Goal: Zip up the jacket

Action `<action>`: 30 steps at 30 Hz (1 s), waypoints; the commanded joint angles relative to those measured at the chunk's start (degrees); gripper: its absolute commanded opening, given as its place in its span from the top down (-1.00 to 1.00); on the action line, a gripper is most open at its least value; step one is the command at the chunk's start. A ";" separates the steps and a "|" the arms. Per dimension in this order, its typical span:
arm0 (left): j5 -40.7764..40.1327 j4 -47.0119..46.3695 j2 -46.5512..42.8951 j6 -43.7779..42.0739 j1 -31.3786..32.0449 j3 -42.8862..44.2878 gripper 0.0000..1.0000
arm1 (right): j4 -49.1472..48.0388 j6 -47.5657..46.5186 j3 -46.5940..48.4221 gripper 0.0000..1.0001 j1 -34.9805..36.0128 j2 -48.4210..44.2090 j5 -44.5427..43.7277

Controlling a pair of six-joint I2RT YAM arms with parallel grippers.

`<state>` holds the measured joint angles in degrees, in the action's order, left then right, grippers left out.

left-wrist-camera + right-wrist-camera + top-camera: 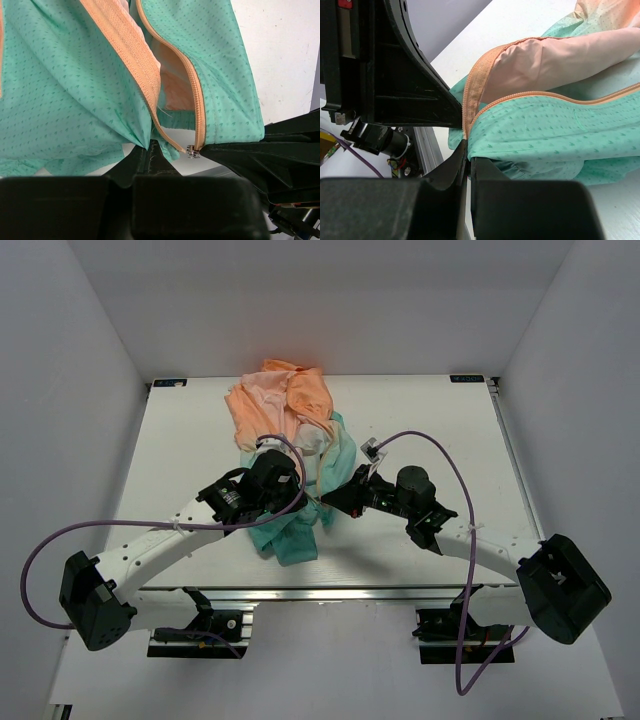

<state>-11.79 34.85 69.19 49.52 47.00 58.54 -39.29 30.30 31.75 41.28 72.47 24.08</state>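
Observation:
The jacket lies bunched mid-table, orange at the far end and teal near the arms. My left gripper and right gripper meet tip to tip at its near hem. In the left wrist view my left gripper is shut on teal fabric beside the left zipper tape. The metal slider sits at the bottom of the right tape, against the right gripper's finger. My right gripper is shut on the hem at the zipper's foot. The two tapes spread apart upward.
The white table is boxed in by white walls on three sides. An aluminium rail runs along the near edge. Purple cables loop over each arm. The left arm's black body fills the upper left of the right wrist view.

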 commanded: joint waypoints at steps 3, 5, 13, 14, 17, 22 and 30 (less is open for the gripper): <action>-1.04 0.04 -1.07 -0.39 0.28 1.05 1.00 | -2.46 0.28 0.77 1.00 0.21 -1.10 0.71; -0.95 -0.13 -1.25 -0.39 0.19 0.96 1.00 | -2.98 0.19 0.77 1.00 0.30 -1.19 0.62; -0.34 -0.31 -0.19 -0.91 0.28 1.40 1.00 | -3.25 0.19 2.09 1.00 0.38 -0.22 1.76; -0.34 -0.31 -0.11 -0.91 0.19 1.31 1.00 | -3.16 0.19 2.09 1.00 0.30 -0.13 1.76; -0.34 -0.31 -0.28 -0.83 0.19 1.31 1.00 | -3.08 0.28 1.92 1.00 0.47 -0.13 1.68; -0.34 -0.49 -0.63 -0.74 0.28 1.40 1.00 | -3.08 0.02 1.83 1.00 0.82 -0.04 1.94; 0.54 -1.01 -0.28 -1.09 0.28 1.40 1.00 | -2.90 -0.60 2.53 1.00 0.91 0.22 2.03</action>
<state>-11.57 34.70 69.54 48.95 47.00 58.57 -39.35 30.81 31.75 41.80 72.49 25.10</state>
